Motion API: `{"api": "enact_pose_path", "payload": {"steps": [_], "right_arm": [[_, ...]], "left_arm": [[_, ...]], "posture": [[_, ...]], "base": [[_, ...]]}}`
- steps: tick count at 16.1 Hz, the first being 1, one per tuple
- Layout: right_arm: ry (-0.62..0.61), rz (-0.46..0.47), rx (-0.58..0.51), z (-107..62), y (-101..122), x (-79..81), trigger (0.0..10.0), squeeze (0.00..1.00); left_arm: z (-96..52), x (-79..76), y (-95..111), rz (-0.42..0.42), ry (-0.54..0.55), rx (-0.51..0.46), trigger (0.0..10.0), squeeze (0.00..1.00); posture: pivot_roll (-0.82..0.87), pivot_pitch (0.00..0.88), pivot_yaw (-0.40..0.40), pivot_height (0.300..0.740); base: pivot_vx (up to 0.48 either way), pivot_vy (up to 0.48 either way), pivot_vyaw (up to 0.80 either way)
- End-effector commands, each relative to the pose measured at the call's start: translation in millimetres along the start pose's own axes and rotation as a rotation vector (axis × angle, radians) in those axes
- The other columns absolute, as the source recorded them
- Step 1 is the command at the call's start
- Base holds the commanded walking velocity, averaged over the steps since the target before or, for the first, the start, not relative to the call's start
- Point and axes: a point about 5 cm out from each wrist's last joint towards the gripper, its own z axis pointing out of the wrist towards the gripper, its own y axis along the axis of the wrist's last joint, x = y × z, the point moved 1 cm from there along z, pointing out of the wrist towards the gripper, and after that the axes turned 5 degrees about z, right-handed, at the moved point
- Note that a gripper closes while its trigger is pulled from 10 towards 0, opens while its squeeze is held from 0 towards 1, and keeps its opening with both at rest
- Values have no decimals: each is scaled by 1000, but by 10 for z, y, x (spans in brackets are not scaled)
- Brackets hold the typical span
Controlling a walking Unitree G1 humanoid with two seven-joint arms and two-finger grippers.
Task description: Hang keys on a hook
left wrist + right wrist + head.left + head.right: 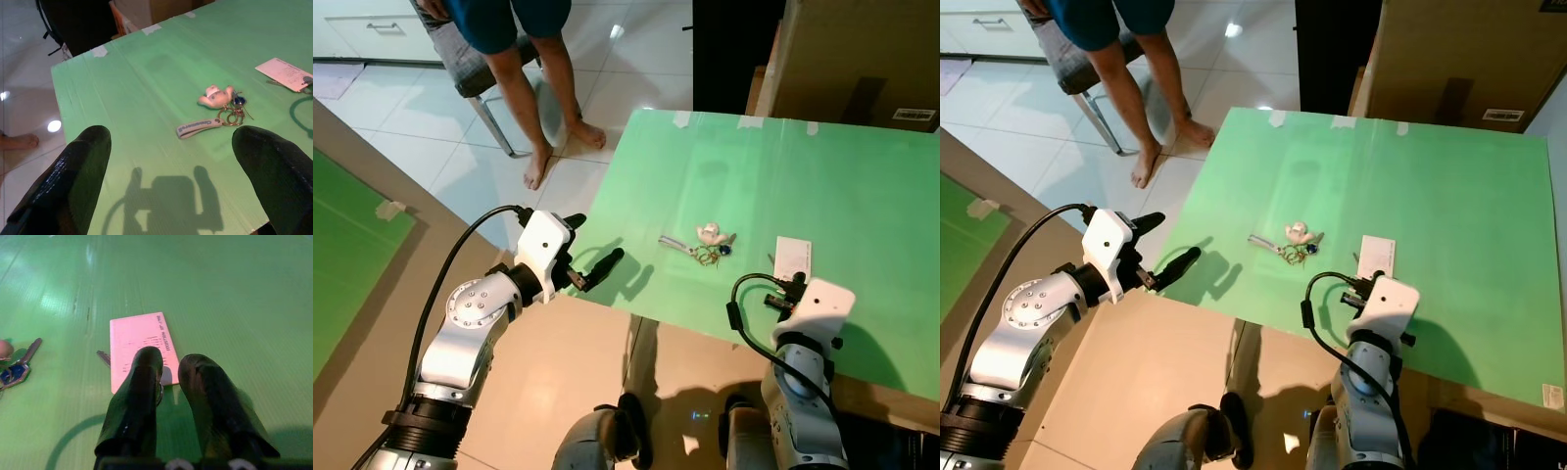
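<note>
A bunch of keys [703, 247] with a white plush charm [215, 96] and a grey strap [198, 127] lies near the front of the green table [862, 186]. To its right lies a white card [792, 257] with a key tip [102, 357] poking out from under it. My left gripper [592, 245] hovers open over the table's front left corner, pointing at the bunch from a short way off. My right gripper [168, 363] hovers over the card's near edge, fingers pressed close with a small metal ring [160, 392] between them.
A person's bare legs [543, 108] and a chair [480, 88] stand on the tiled floor beyond the table's left side. A large cardboard box [862, 59] rises behind the table's far edge. Another green board [342, 255] lies on a lower surface to my left.
</note>
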Motion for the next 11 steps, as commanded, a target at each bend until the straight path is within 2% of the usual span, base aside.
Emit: {"api": "enact_pose_path", "payload": {"steps": [1, 3, 5, 6, 11], "right_arm": [[-13, 33, 40, -36, -88, 10, 10000, 1000], [-17, 37, 39, -19, -89, -9, 10000, 1000], [-20, 37, 36, 17, -88, -26, 10000, 1000], [-11, 43, 37, 38, -93, -24, 10000, 1000], [1, 37, 52, 100, -126, -14, 10000, 1000]], "left_arm": [[-34, 19, -52, -12, 7, 22, 10000, 0], [-78, 14, -61, -27, -4, 21, 10000, 0], [-235, -89, -63, -7, -137, 30, 10000, 0], [-303, -78, -82, 2, -159, 46, 10000, 0], [-368, -4, -65, 18, -138, 60, 10000, 0]], "posture": [[-148, 228, 217, 740], [-145, 228, 215, 740], [-136, 230, 216, 740], [-121, 234, 221, 740], [-102, 240, 227, 740]], "base": [[0, 0, 0], [0, 0, 0], [0, 0, 0], [0, 0, 0], [0, 0, 0]]}}
